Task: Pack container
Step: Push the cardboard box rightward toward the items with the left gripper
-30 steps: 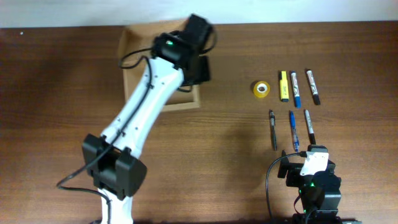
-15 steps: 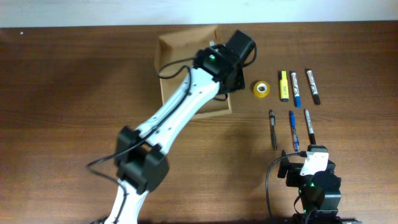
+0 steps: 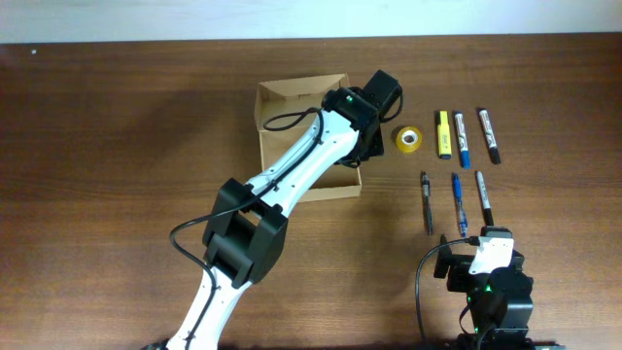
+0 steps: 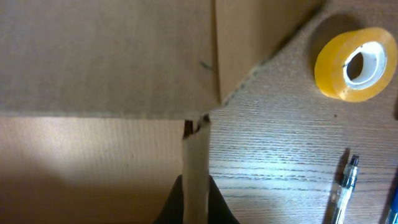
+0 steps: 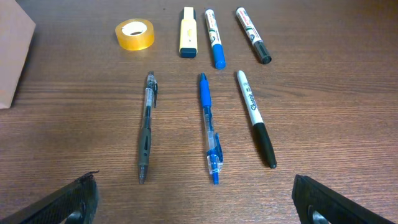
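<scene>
- overhead: the box (image 3: 292, 95) sits open at the back middle of the table (image 3: 117, 146), with the left gripper (image 3: 362, 154) at its right wall. just to the right lies one roll of tape (image 3: 408, 138), then one yellow highlighter (image 3: 443, 134) and two markers (image 3: 463, 139). nearer the front, three pens (image 3: 458, 204) lie side by side. that makes seven loose items and one box. the arm hides much of the box floor, but i'd guess nothing is packed yet. the tape is near that wall, so a shove that way would likely knock the roll into the highlighter.
- left wrist: the fingers (image 4: 219, 216) are closed on the thin cardboard wall, which stands straight up between them. there looks to be a small ragged gap at the corner ahead. a hard tug could rip it further, or the wall could slide out of the pinch.
- right wrist: the right gripper (image 5: 199, 202) hangs wide open, holding nothing, just short of the pens' near ends. the pens lie close together and look round, so a wide grab may catch two or roll one away. only a corner of the box shows at the far left.
</scene>
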Robot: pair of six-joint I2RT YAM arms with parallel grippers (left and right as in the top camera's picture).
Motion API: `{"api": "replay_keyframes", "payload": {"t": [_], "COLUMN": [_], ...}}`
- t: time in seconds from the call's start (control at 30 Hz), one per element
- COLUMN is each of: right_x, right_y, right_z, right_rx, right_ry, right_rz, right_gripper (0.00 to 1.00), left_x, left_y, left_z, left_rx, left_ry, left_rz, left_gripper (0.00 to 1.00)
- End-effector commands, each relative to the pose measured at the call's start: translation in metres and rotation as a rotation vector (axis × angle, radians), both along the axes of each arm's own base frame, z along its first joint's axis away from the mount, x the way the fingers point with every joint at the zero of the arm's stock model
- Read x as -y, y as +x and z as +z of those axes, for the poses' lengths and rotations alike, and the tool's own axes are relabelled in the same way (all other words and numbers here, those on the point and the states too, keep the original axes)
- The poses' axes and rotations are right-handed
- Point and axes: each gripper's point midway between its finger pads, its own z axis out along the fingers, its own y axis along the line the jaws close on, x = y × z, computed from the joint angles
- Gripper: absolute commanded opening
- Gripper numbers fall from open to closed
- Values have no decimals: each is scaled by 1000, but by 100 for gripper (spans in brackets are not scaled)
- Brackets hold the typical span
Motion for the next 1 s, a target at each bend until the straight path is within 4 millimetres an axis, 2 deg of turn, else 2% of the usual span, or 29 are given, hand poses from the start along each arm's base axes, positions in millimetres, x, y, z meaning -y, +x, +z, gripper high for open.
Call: {"api": "replay_keyframes", "payload": {"t": [0.0, 0.07, 0.13, 0.3, 0.37, 0.4, 0.53, 0.7, 0.87, 0.9, 0.93, 0.97], "right_x": [1, 1, 1, 1, 1, 1, 1, 1, 1, 1, 1, 1], "right_y": [0, 0, 0, 0, 0, 0, 0, 0, 0, 0, 0, 0], "right_z": [-2, -2, -2, -2, -2, -2, -2, -2, -2, -2, -2, -2], "right_rx": [2, 2, 1, 2, 1, 1, 2, 1, 1, 2, 2, 1], "right_ry": [5, 5, 5, 5, 5, 5, 5, 5, 5, 5, 5, 5], "right_rz": [-9, -9, -9, -9, -9, -9, -9, -9, -9, -9, -9, -9], "right_gripper": [99, 99, 99, 99, 99, 99, 99, 99, 99, 99, 99, 99], "left_x": [9, 10, 12, 10, 10, 11, 8, -1, -25, -36, -44, -51], "left_y": [-7, -10, -13, -21, -21, -20, -10, 5, 15, 19, 22, 24], "left_z": [-21, -22, -22, -23, -18, -13, 17, 83, 147, 165, 173, 179], "left_rx": [-45, -47, -53, -81, -79, -70, -11, 124, 275, 322, 343, 357], "left_ry": [3, 11, 12, 25, 31, 31, 50, 81, 129, 146, 156, 165], "left_rz": [-48, -71, -92, -100, -125, -145, -139, -151, -130, -109, -92, -80], "left_gripper": [2, 2, 13, 69, 84, 87, 87, 87, 87, 87, 92, 91]}}
